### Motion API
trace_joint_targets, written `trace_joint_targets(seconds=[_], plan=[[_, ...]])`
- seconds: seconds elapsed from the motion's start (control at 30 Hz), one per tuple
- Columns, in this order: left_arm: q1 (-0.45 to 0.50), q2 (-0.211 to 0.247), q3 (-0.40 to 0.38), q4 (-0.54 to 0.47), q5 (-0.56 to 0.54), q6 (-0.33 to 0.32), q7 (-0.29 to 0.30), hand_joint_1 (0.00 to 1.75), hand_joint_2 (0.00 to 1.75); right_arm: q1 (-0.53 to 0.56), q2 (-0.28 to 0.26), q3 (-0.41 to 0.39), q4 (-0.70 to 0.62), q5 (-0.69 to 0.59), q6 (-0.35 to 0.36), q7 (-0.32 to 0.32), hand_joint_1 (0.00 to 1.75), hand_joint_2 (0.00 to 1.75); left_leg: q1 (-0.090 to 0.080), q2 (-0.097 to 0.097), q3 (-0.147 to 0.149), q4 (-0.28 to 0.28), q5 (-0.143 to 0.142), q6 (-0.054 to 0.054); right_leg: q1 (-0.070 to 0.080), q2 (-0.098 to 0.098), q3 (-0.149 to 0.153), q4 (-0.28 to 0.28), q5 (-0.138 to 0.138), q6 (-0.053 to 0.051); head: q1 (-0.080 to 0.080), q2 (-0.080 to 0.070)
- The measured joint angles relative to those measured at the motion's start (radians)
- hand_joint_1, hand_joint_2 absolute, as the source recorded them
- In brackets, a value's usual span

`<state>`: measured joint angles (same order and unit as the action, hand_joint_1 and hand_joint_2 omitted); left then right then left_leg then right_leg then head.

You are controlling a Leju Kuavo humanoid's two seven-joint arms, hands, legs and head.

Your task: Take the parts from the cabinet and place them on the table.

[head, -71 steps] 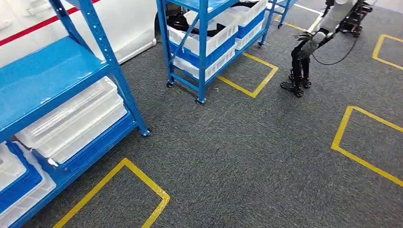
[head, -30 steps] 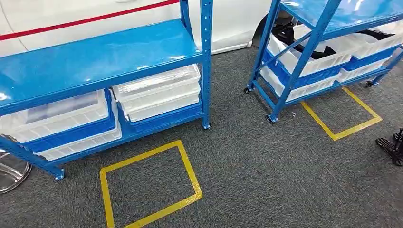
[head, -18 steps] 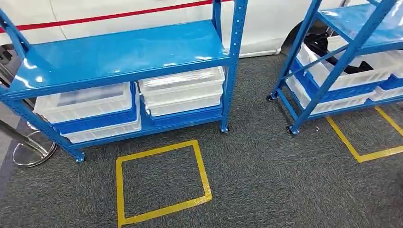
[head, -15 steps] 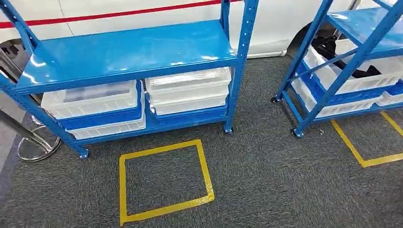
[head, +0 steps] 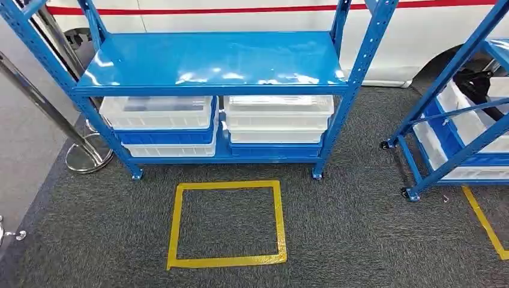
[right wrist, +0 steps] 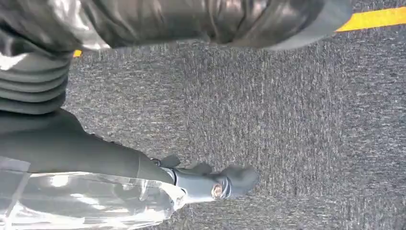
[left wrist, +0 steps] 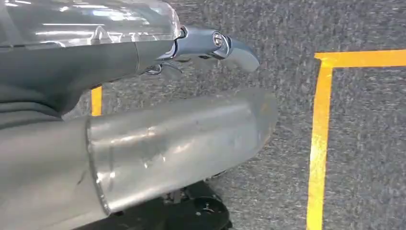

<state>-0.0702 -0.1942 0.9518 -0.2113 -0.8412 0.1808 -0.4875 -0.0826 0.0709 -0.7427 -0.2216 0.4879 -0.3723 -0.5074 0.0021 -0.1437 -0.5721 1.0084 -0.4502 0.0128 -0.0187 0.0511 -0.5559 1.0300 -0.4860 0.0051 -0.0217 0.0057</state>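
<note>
Grey carpet (head: 336, 240) marked with yellow tape runs under everything, with a white vehicle and red stripe behind. Over the last couple of seconds the whole head view has swung round: an open stretch of floor gave way to the blue shelving rack (head: 222, 60), which now sits square in front and centred. That is the camera turning with the robot, not the rack shifting, and I judge it means the approach to the cabinet is nearly finished while no picking has begun.

A taped yellow square (head: 227, 222) lies on the carpet just in front of the rack's front edge, likely the standing spot. A second blue rack (head: 456, 138) stands near, off its right end, and a chrome post with a round base (head: 84, 157) stands by its left end.

On the rack's bottom shelf sit two stacks of bins. The left stack (head: 159, 123) has a clear bin over a blue one; something dark shows faintly through the top bin, too dim to name. The right stack (head: 277, 117) looks empty. The parts themselves I cannot make out.

Both arms hang over the carpet. The left hand (left wrist: 210, 45) and right hand (right wrist: 210, 184) hold nothing; how their fingers lie I cannot tell.
</note>
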Motion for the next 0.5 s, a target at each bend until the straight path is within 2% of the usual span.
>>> trace_joint_targets(seconds=[0.03,0.07,0.1,0.17,0.2,0.23,0.27,0.3,0.33,0.37,0.4,0.5], plan=[[0.001,0.008,0.001,0.0,0.0,0.0,-0.001,0.0,0.0,-0.002,0.01,0.0,0.0,0.0,0.0,0.0,0.0,0.0,-0.002,0.028,0.002,0.01,-0.007,-0.003,-0.012,-0.019,0.009,-0.012,0.005,-0.007,0.0,0.0],[0.001,0.008,0.001,0.0,0.001,0.0,-0.004,0.0,0.0,-0.001,0.008,0.0,0.0,0.002,0.0,0.0,0.0,0.0,-0.008,0.086,-0.011,0.041,-0.029,-0.008,-0.011,-0.029,0.014,-0.016,0.003,-0.015,-0.003,0.0],[-0.002,0.008,0.001,0.0,0.003,0.0,-0.006,0.0,0.0,0.001,0.008,0.0,0.0,0.003,0.003,0.0,0.0,0.0,-0.005,0.113,-0.046,0.107,-0.066,-0.013,-0.009,-0.046,0.017,-0.017,0.001,-0.02,-0.003,0.0],[-0.006,0.01,0.005,0.0,0.013,0.0,-0.013,0.0,0.0,0.001,0.008,0.002,0.0,0.019,0.011,0.003,0.0,0.0,0.003,0.13,-0.128,0.262,-0.129,-0.021,-0.006,-0.076,0.02,-0.016,-0.005,-0.024,-0.003,0.0],[-0.004,0.011,0.008,0.0,0.016,-0.002,-0.019,0.0,0.0,-0.002,0.008,0.004,0.0,0.026,0.014,0.005,0.0,0.0,0.007,0.133,-0.158,0.314,-0.136,-0.026,-0.005,-0.09,0.021,-0.015,-0.008,-0.023,-0.003,0.0],[-0.001,0.011,0.011,0.0,0.024,-0.009,-0.029,0.0,0.0,-0.005,0.01,0.009,0.0,0.035,0.014,0.009,0.0,0.0,0.01,0.136,-0.161,0.315,-0.12,-0.029,-0.006,-0.102,0.026,-0.014,-0.012,-0.021,-0.003,0.0],[0.001,0.011,0.015,0.0,0.026,-0.012,-0.034,0.0,0.0,-0.008,0.011,0.013,0.0,0.042,0.014,0.013,0.0,0.0,0.012,0.14,-0.139,0.265,-0.081,-0.03,-0.006,-0.114,0.032,-0.014,-0.017,-0.018,-0.003,0.0],[0.002,0.012,0.018,0.0,0.03,-0.018,-0.038,0.0,0.0,-0.011,0.016,0.018,0.0,0.048,0.015,0.015,0.0,0.0,0.012,0.149,-0.095,0.178,-0.031,-0.029,-0.007,-0.127,0.04,-0.013,-0.023,-0.015,-0.003,0.0],[0.002,0.012,0.021,0.0,0.032,-0.022,-0.042,0.0,0.0,-0.015,0.018,0.021,0.0,0.055,0.016,0.016,0.0,0.0,0.012,0.17,-0.048,0.086,0.013,-0.025,-0.008,-0.138,0.049,-0.013,-0.029,-0.011,-0.003,0.0],[0.002,0.012,0.024,0.0,0.033,-0.027,-0.044,0.0,0.0,-0.017,0.021,0.025,0.0,0.061,0.018,0.017,0.0,0.0,0.005,0.232,-0.022,0.024,0.018,-0.019,-0.005,-0.146,0.053,-0.013,-0.034,-0.006,-0.003,0.0],[-0.002,0.012,0.026,0.0,0.037,-0.032,-0.049,0.0,0.0,-0.021,0.023,0.03,0.0,0.068,0.016,0.02,0.0,0.0,-0.007,0.243,-0.016,0.015,0.01,-0.008,0.003,-0.158,0.055,-0.009,-0.041,0.004,-0.003,0.0],[0.003,0.012,0.042,0.0,0.065,-0.044,-0.067,0.0,0.0,-0.032,0.028,0.042,0.0,0.077,0.012,0.037,0.0,0.0,-0.009,0.2,-0.023,0.016,0.009,0.009,0.006,-0.193,0.07,-0.023,-0.044,0.016,-0.003,0.0]])
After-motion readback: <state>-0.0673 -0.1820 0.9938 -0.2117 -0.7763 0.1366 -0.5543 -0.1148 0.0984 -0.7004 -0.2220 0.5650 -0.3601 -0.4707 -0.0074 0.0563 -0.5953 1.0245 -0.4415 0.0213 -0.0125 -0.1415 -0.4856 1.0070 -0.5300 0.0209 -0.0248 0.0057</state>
